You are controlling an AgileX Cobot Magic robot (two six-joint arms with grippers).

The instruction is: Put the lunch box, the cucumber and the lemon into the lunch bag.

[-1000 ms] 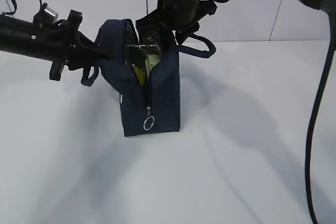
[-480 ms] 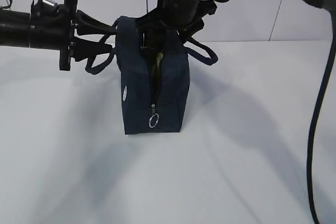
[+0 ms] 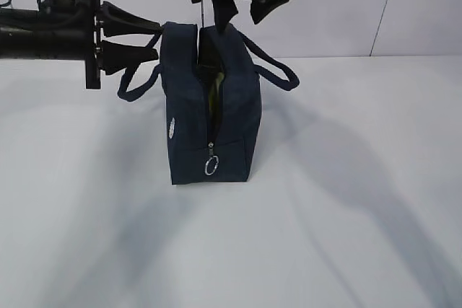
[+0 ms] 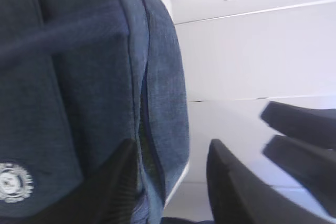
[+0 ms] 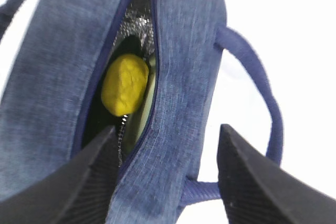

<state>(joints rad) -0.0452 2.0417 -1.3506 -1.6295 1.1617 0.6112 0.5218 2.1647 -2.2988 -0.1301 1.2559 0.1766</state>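
The navy lunch bag (image 3: 209, 117) stands upright on the white table, its top mouth a narrow slit. Through that slit the right wrist view shows the yellow lemon (image 5: 124, 84) inside, with a pale green strip of the lunch box (image 5: 142, 109) beside it. The cucumber is hidden. My left gripper (image 3: 148, 37) is open at the bag's upper left, level with its top edge. In the left wrist view the bag's edge (image 4: 157, 77) lies loose beside one jaw of that gripper (image 4: 170, 150). My right gripper (image 3: 243, 11) hangs open above the bag. The bag's right wall (image 5: 184, 77) runs between its jaws (image 5: 168, 129), unpinched.
Two padded loop handles droop off the bag, one to the left (image 3: 137, 84) and one to the right (image 3: 278, 70). A silver ring zipper pull (image 3: 211, 166) hangs low on the near end. White table (image 3: 325, 214) lies all around, with a white wall behind.
Both grippers opened and let go of the bag's mouth, which sprang from wide open to a narrow slit. The left gripper moved up and the right gripper rose above the bag.
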